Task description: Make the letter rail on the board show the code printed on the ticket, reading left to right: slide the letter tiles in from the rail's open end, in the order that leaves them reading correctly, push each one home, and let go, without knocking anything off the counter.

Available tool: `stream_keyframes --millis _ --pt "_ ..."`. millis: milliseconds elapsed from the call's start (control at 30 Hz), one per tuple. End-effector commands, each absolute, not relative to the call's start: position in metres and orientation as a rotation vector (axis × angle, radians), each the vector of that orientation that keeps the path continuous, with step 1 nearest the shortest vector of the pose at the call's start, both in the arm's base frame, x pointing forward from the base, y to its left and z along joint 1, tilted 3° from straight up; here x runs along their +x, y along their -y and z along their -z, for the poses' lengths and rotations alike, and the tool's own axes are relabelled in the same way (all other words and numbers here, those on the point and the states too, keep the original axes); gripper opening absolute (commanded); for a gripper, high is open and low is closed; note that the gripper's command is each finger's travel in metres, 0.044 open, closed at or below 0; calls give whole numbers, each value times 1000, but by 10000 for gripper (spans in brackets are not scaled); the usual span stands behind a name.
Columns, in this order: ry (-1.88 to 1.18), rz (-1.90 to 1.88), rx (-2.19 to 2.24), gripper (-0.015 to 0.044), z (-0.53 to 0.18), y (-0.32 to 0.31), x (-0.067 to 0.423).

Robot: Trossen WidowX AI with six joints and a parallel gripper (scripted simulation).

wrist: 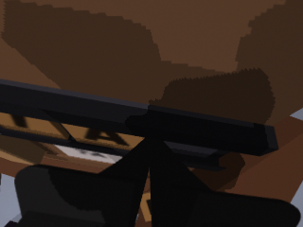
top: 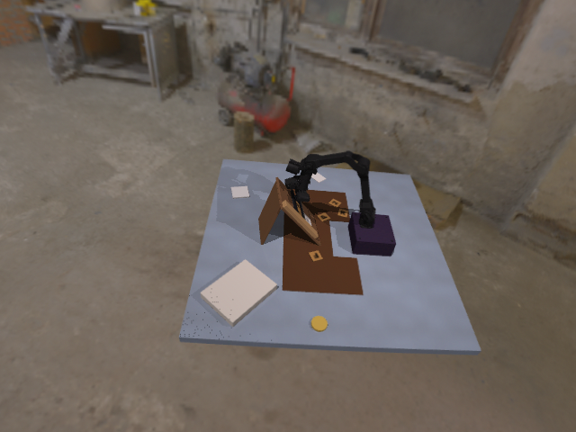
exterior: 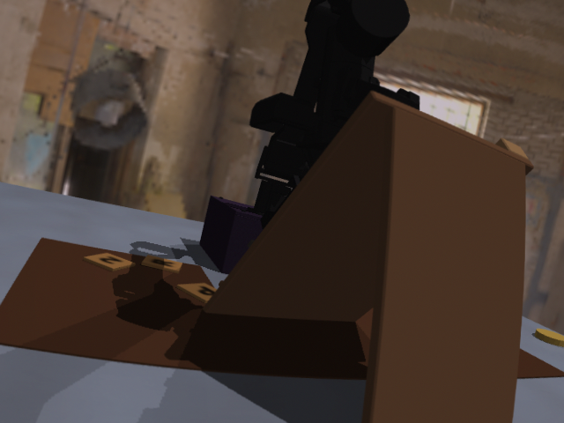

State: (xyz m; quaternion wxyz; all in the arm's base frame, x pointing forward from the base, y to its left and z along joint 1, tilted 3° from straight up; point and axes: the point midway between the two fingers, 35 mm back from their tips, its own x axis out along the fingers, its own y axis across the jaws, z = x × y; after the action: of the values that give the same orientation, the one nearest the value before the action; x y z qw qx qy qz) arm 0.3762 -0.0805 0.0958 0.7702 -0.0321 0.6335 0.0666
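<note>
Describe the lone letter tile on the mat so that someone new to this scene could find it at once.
On the grey counter lies a dark brown mat, with the tilted wooden board at its middle. The tile lies flat on the mat's wide near part, just below the board's lower end. Three other loose tiles cluster beyond, near the purple arm base; this one lies alone.

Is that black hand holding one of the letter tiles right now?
No. The hand is shut on nothing, its closed fingers against the board's letter rail; four tiles lie loose on the brown mat.

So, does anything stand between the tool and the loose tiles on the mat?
Nothing visible does. The shut tool is at the board's rail; three tiles lie on the brown mat just beside it, a fourth farther along.
</note>
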Motion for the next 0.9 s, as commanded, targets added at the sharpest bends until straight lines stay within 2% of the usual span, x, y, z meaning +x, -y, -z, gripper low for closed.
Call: stream_keyframes --millis 0,867 --pt "-1374 -137 -68 0 -96 79 375" --pt "-1374 -138 -68 0 -96 70 374"
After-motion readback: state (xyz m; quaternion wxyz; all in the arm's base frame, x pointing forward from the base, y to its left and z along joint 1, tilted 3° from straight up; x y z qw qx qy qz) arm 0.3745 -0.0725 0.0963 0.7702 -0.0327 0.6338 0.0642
